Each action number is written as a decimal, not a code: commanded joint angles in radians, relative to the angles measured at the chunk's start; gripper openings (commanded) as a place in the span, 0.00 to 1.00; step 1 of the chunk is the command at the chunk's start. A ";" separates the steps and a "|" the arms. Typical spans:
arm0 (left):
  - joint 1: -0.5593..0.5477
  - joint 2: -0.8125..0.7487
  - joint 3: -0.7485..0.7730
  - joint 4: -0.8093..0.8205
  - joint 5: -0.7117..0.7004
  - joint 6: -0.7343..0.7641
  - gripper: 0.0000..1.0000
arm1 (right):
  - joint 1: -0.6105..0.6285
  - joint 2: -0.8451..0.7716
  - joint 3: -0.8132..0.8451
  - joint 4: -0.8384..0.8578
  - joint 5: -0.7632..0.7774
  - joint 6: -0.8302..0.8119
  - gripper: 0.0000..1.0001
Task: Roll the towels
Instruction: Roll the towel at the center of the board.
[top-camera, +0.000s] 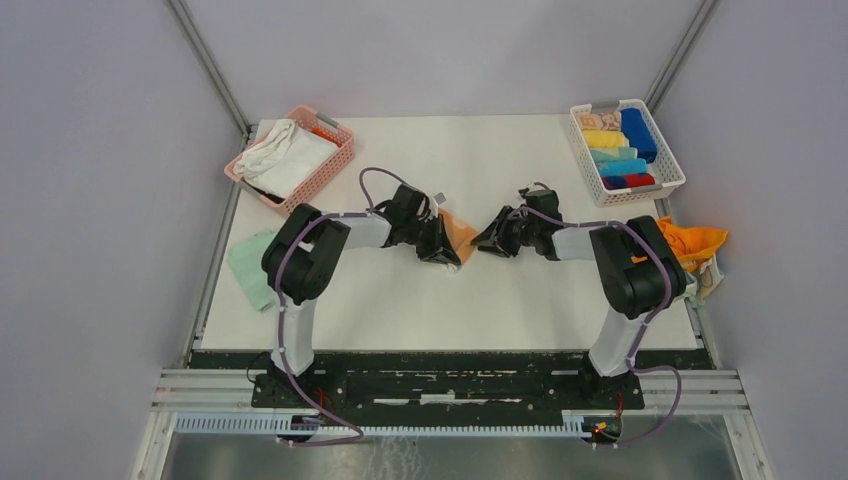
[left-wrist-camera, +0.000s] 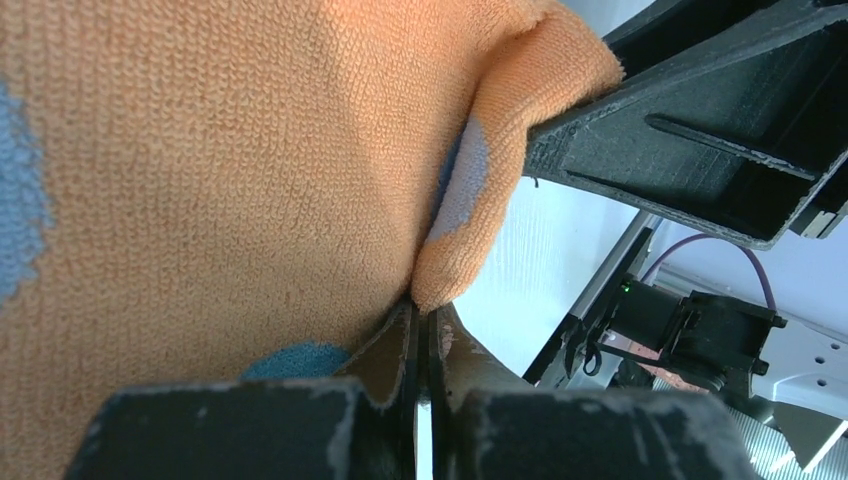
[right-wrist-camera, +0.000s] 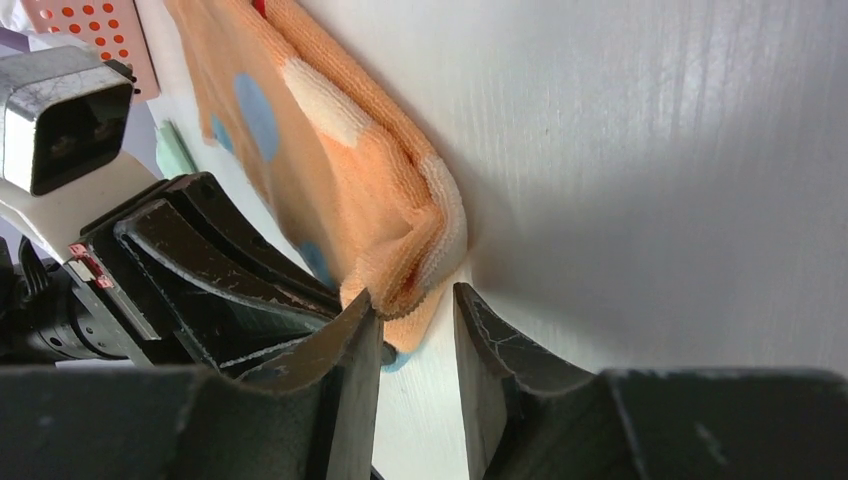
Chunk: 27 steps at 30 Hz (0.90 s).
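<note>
A peach towel with blue and white spots lies folded at the table's middle, between both grippers. My left gripper is shut, its tips pinching a fold of the towel at the left gripper's tips. My right gripper faces it from the right and is open. The towel's folded corner sits at the right gripper's mouth and touches one finger. A mint green towel lies flat at the left edge. An orange towel is bunched at the right edge.
A pink mesh basket with a white cloth stands at the back left. A white basket with several rolled towels stands at the back right. Metal frame rails run along the table's sides.
</note>
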 joint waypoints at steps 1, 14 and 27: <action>0.005 0.030 0.036 -0.082 -0.044 0.013 0.03 | 0.001 0.019 0.054 0.074 -0.014 0.020 0.39; 0.004 0.031 0.027 -0.159 -0.097 0.068 0.03 | 0.000 0.076 0.182 -0.037 -0.008 0.061 0.29; 0.003 -0.029 -0.022 -0.212 -0.198 0.064 0.23 | -0.001 0.147 0.191 -0.266 0.193 0.014 0.19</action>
